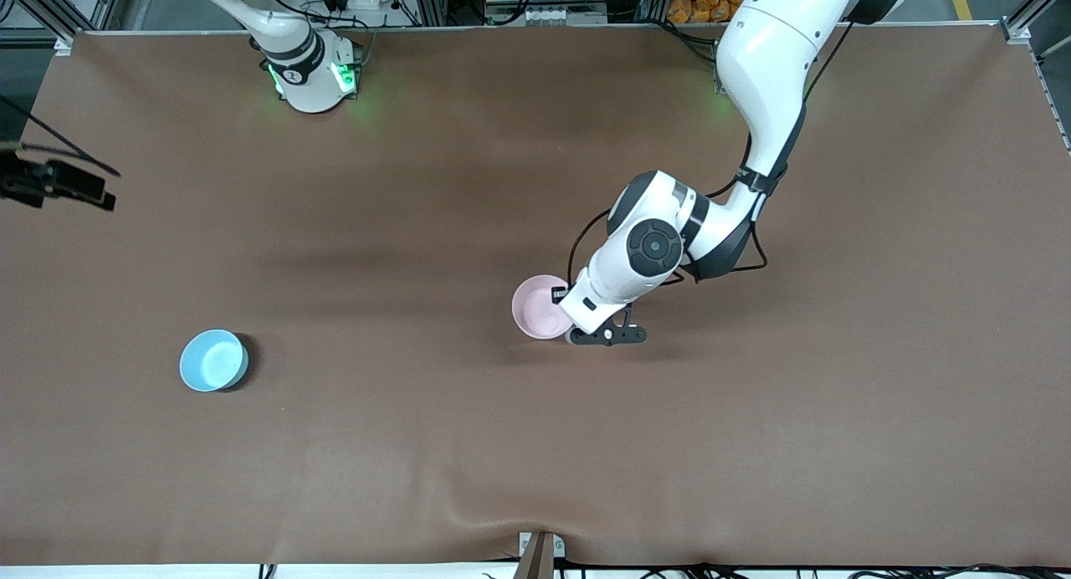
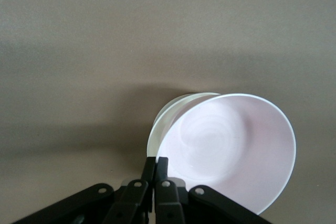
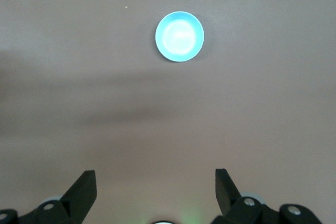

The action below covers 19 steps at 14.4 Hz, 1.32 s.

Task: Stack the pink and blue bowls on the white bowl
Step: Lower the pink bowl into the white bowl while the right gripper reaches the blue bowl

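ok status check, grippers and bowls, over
Left gripper shut on pink bowl rim, bowl tilted over white bowl. Right gripper open, moving high above the table. Blue bowl alone toward right arm's end. Nothing in the way.

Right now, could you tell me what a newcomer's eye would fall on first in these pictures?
Most striking is the left hand, shut on the rim of the pink bowl near the middle of the table. The left wrist view shows that bowl tilted over a white bowl. The blue bowl sits alone toward the right arm's end, nearer the front camera, while the right hand moves open high above the table.
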Each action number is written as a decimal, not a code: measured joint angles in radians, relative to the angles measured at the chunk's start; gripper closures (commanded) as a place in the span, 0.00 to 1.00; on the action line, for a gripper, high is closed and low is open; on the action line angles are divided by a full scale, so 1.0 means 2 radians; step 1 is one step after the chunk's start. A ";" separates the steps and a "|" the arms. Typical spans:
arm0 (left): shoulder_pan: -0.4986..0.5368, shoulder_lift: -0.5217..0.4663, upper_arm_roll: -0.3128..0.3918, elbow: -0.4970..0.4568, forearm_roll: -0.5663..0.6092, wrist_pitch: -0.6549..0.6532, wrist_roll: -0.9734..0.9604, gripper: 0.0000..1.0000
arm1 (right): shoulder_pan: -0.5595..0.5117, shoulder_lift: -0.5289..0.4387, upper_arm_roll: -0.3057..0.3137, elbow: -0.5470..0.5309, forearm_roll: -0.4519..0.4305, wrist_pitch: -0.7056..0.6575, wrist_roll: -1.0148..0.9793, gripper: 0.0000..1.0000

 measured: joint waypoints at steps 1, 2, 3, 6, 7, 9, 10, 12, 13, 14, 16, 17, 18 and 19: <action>-0.001 0.002 0.000 0.000 0.000 0.001 0.000 1.00 | -0.005 0.012 0.000 -0.005 -0.002 0.014 -0.004 0.00; -0.003 0.003 0.000 0.000 0.000 0.001 0.000 1.00 | -0.013 0.023 0.000 -0.014 -0.005 0.034 -0.012 0.00; -0.004 0.004 0.000 0.000 0.000 0.002 0.000 1.00 | -0.022 0.034 -0.001 -0.025 -0.007 0.057 -0.022 0.00; -0.004 0.006 0.000 -0.002 0.000 0.003 0.000 1.00 | -0.047 0.060 -0.003 -0.058 -0.010 0.118 -0.050 0.00; -0.005 0.007 0.000 -0.003 0.000 0.004 0.000 1.00 | -0.053 0.069 -0.003 -0.070 -0.010 0.140 -0.058 0.00; -0.005 0.010 0.000 -0.005 0.000 0.005 0.001 1.00 | -0.056 0.090 -0.003 -0.093 -0.010 0.191 -0.063 0.00; -0.005 0.011 0.000 -0.005 0.000 0.005 0.001 1.00 | -0.056 0.104 -0.003 -0.100 -0.010 0.215 -0.064 0.00; -0.005 0.012 0.000 -0.006 0.000 0.006 0.001 0.89 | -0.056 0.131 -0.002 -0.105 -0.010 0.251 -0.065 0.00; -0.005 0.013 0.000 -0.006 0.000 0.008 0.001 0.66 | -0.056 0.147 -0.002 -0.105 -0.010 0.268 -0.066 0.00; -0.006 0.015 0.000 -0.006 0.000 0.010 0.001 0.35 | -0.056 0.162 -0.001 -0.106 -0.010 0.284 -0.066 0.00; -0.005 0.015 0.000 -0.006 0.000 0.012 0.001 0.00 | -0.055 0.192 0.001 -0.106 -0.010 0.312 -0.067 0.00; -0.006 0.015 0.000 -0.006 0.000 0.014 0.001 0.00 | -0.054 0.205 0.002 -0.106 -0.010 0.325 -0.067 0.00; -0.006 0.015 0.000 -0.005 0.000 0.015 0.001 0.00 | -0.052 0.215 0.002 -0.105 -0.011 0.339 -0.067 0.00; -0.005 0.015 0.001 -0.003 0.000 0.018 0.001 0.00 | -0.050 0.222 0.003 -0.104 -0.012 0.348 -0.067 0.00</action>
